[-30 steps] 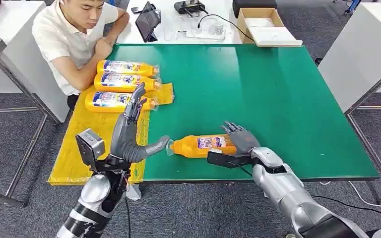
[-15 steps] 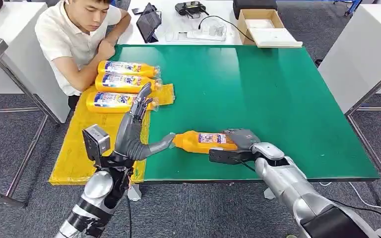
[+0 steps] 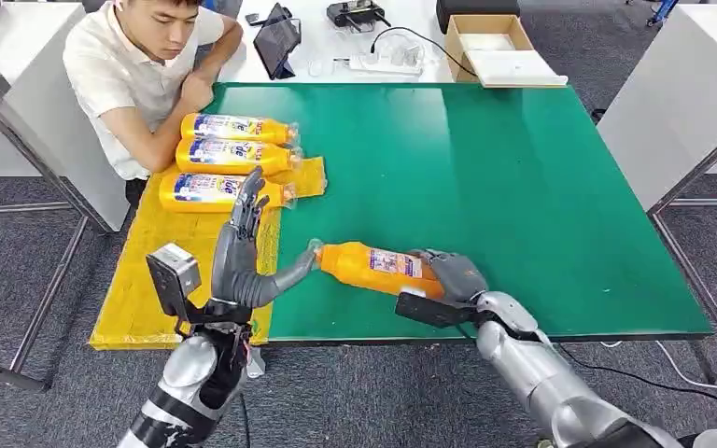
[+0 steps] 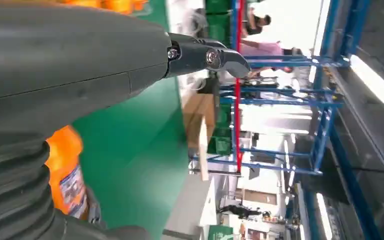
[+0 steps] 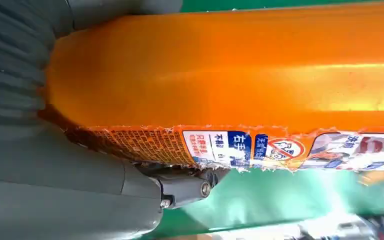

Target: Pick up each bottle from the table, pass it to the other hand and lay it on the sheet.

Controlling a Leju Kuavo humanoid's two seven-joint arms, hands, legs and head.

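Now starting to lift bottle, by the look of it; right hand clamped on base end of bottle, cap end raised off green table and well below thumb of left hand; left hand upright, fingers apart, holding nothing; next, probably: close left around neck, release right, then lay beside three bottles on sheet

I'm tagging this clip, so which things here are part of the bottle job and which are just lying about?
Part of the job:
- bottle held by the right robot hand
- left robot hand, open above its cap
- three bottles already on the yellow sheet
- green table

Lying about:
- cardboard box
- tablet
- power strip
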